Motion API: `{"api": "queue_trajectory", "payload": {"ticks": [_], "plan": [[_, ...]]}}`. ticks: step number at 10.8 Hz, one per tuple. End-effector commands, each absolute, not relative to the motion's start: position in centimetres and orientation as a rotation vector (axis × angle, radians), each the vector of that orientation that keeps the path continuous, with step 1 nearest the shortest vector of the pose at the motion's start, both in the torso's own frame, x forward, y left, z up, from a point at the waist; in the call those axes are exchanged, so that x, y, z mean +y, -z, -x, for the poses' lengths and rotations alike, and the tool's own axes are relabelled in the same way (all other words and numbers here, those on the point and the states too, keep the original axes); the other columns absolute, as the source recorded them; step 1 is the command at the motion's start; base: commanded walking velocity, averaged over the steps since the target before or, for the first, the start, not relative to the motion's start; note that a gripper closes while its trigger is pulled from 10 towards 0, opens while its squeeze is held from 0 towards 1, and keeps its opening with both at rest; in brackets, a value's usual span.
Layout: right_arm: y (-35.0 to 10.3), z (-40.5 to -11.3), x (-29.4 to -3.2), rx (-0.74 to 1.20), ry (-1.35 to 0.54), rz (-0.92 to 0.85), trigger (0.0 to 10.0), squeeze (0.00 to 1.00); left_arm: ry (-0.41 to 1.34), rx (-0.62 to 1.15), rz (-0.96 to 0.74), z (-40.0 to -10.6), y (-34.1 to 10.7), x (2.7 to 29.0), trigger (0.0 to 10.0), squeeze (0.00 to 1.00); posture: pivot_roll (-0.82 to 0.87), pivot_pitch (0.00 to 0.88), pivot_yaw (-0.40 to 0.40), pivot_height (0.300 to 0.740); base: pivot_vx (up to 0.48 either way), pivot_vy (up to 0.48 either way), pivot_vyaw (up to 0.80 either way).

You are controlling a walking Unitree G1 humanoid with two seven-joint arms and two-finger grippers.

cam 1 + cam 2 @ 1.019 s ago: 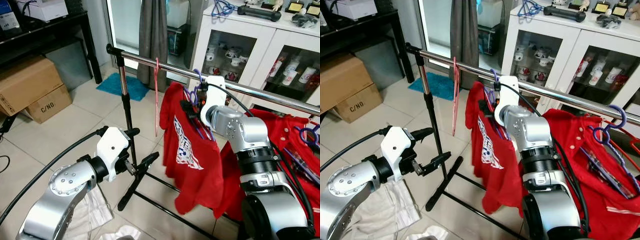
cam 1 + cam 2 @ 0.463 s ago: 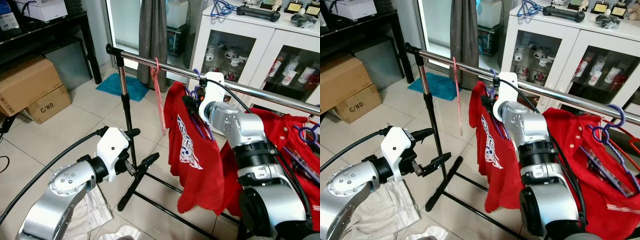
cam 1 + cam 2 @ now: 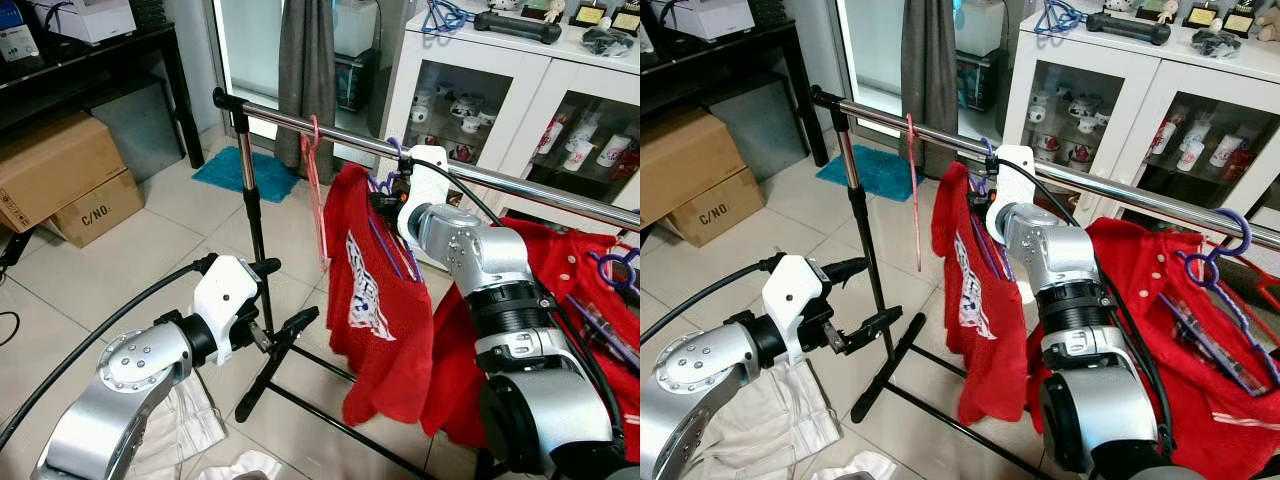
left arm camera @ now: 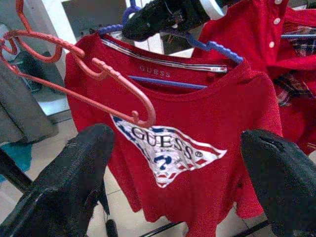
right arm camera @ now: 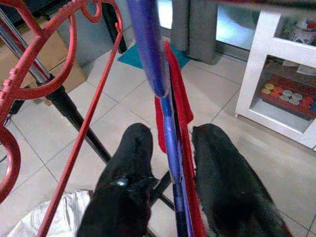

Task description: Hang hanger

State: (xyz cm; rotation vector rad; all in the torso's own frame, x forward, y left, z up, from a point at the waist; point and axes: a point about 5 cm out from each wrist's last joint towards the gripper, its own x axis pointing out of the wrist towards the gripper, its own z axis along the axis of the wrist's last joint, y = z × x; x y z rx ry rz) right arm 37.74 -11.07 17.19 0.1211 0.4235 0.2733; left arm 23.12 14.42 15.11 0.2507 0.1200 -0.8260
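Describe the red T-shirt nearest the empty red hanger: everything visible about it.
The red T-shirt is soft knit fabric with a striped collar trim and a white, red and blue GUESS flag print on the chest. It hangs on a blue plastic hanger whose hook sits at the chrome rail, beside the empty red hanger. The right gripper has its fingers open on either side of the blue hanger. The shirt droops slightly skewed, its hem clear of the floor, with more red garments behind it.
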Motion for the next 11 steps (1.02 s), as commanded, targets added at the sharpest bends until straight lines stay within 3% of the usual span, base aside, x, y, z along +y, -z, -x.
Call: {"api": "queue_trajectory", "payload": {"ticks": [1, 7, 8, 9, 10, 11], "plan": [[-17.1, -37.4, -11.6, 0.425, -0.27, -0.099, 0.0, 0.0, 0.84, 0.127, -0.254, -22.9, -15.0, 14.2, 10.0, 0.9, 0.11, 0.0, -0.006, 0.74, 0.0, 0.0, 0.0], [-18.3, -34.8, -13.3, 0.341, -0.323, -0.071, 0.0, 0.0, 0.841, 0.129, -0.261, -23.0, -15.0, 14.4, 10.0, 0.9, 0.1, 0.0, 0.002, 0.74, 0.0, 0.0, 0.0], [-18.3, -34.7, -12.9, 0.345, -0.33, -0.053, 7.7, 0.0, 0.842, 0.126, -0.262, -23.0, -15.0, 14.3, 10.0, 0.9, 0.1, 0.0, 0.001, 0.74, 0.0, 0.0, 0.0], [-18.6, -34.5, -12.2, 0.316, -0.377, -0.006, 10.0, 0.0, 0.84, 0.126, -0.264, -23.0, -15.0, 14.3, 10.0, 0.9, 0.11, 0.0, -0.004, 0.74, 0.0, 0.0, 0.0], [-18.7, -34.3, -11.5, 0.314, -0.397, 0.024, 10.0, 1.0, 0.838, 0.126, -0.266, -22.9, -15.0, 14.3, 10.0, 0.9, 0.11, 0.0, -0.01, 0.74, 0.0, 0.0, 0.0], [-18.6, -34.3, -11.2, 0.319, -0.399, 0.042, 10.0, 1.0, 0.834, 0.125, -0.267, -22.9, -15.0, 14.3, 10.0, 0.9, 0.11, 0.0, -0.012, 0.74, 0.0, 0.0, 0.0]]}}
